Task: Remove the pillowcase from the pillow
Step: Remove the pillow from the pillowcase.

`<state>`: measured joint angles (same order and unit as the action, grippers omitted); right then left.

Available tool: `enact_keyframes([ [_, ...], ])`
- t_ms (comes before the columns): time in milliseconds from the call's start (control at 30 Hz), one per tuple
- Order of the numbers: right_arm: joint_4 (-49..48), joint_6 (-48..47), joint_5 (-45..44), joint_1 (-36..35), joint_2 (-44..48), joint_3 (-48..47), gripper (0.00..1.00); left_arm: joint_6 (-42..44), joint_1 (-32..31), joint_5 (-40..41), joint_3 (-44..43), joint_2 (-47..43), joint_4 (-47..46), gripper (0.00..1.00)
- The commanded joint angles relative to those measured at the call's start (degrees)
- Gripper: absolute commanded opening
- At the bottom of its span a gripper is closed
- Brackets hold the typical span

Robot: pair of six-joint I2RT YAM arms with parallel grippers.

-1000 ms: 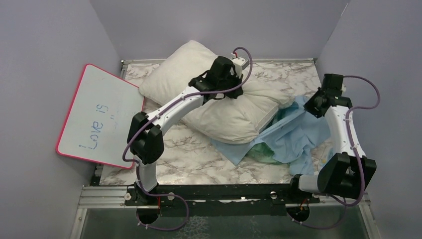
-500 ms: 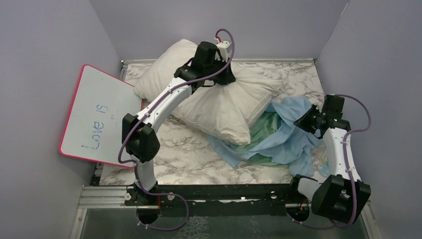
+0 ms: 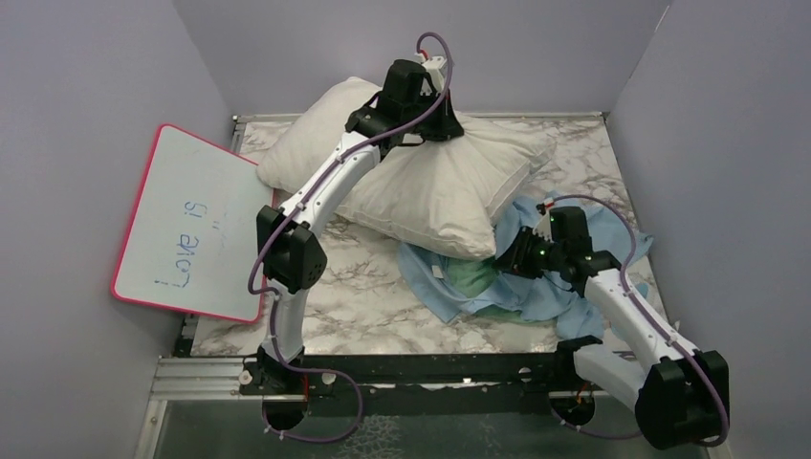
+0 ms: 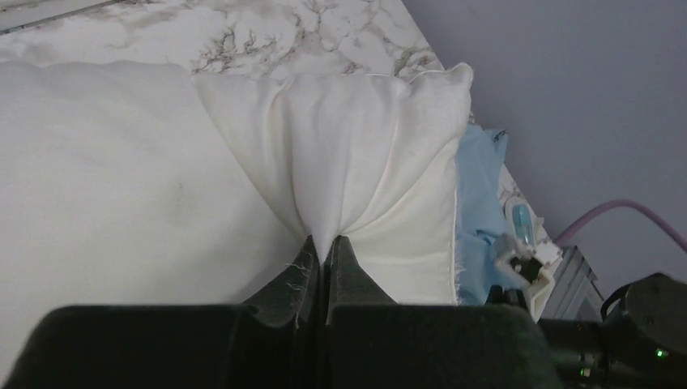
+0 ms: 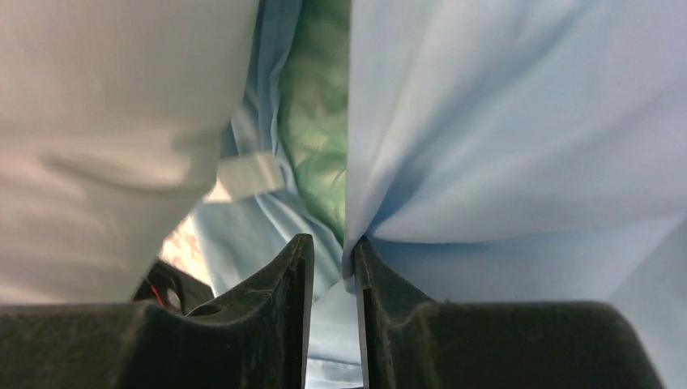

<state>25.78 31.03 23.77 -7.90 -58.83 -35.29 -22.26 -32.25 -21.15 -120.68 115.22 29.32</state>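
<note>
The cream-white pillow (image 3: 430,196) lies tilted across the back of the table. My left gripper (image 3: 426,129) is shut on a pinch of its fabric near the far edge; in the left wrist view the jaws (image 4: 326,247) hold a gathered fold of the pillow (image 4: 121,178). The pillowcase (image 3: 435,282) lies crumpled at the right, light blue with its teal-green face showing, partly under the pillow's near corner. My right gripper (image 3: 507,258) is low over it, jaws a narrow gap apart (image 5: 334,243). A fold of the pillowcase (image 5: 526,121) touches one fingertip.
A pink-framed whiteboard (image 3: 191,225) leans at the left edge of the marble table (image 3: 363,296). Purple walls close in the left, back and right. The right arm's wrist shows in the left wrist view (image 4: 648,324).
My left gripper has pulled the pillow back and up, drawing it off the pillowcase. My right gripper has swung from the right edge down and left, to the pillowcase near the pillow's corner.
</note>
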Motion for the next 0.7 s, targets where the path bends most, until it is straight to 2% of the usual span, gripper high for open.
enact_keyframes([
  [0,-4.8,2.71,-0.75,-6.44,1.3,3.27,0.33,-3.84,0.35,1.16,-8.75,1.69,-7.71,0.0],
  [133,-5.01,4.03,-4.07,-12.72,0.61,4.06,0.43,-4.02,0.35,1.49,-7.62,1.66,-7.66,0.0],
  [233,-6.95,5.77,-6.56,-15.1,4.1,5.97,0.64,-3.65,0.35,2.69,-6.58,1.04,-7.73,0.0],
  [267,-7.72,5.52,-6.07,-15.39,5.25,6.64,0.67,-3.47,0.35,3.25,-6.43,0.82,-7.73,0.0],
  [467,-8.49,0.65,-3.26,-17.94,4.39,5.9,0.73,-4.59,0.76,3.35,-7.97,2.28,-7.71,0.0],
  [667,-10.38,0.03,-8.98,-25.9,2.09,6.12,0.75,-6.86,1.57,2.29,-8.89,3.56,-7.75,0.0],
])
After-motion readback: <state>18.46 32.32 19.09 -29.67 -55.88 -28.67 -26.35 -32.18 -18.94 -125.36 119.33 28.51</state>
